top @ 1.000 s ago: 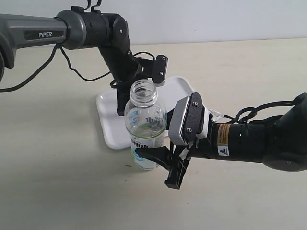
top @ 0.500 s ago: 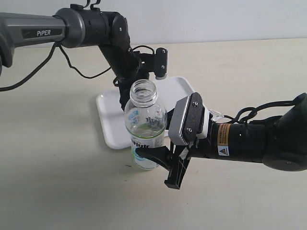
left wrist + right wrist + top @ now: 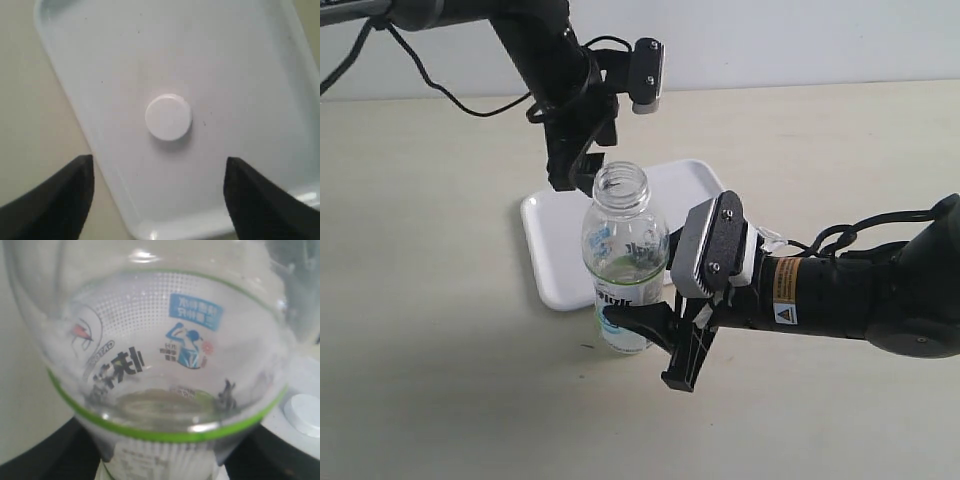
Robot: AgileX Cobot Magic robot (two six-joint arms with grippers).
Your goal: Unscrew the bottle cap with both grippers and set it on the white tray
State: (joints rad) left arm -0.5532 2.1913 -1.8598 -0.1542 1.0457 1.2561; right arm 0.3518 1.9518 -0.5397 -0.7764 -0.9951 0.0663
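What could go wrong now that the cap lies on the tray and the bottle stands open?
1. The bottle is open and only the right gripper holds it, low on the body; a tilt or rough release may tip it.
2. The left gripper hangs open near the bottle's neck in the exterior view; a careless sweep could knock it.
3. The cap lies loose on the tray; a bump may slide it off.

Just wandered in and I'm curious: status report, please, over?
Left gripper open, empty, above white tray. Bottle cap lying on tray. Right gripper shut on bottle, upright, uncapped. No obstruction seen.
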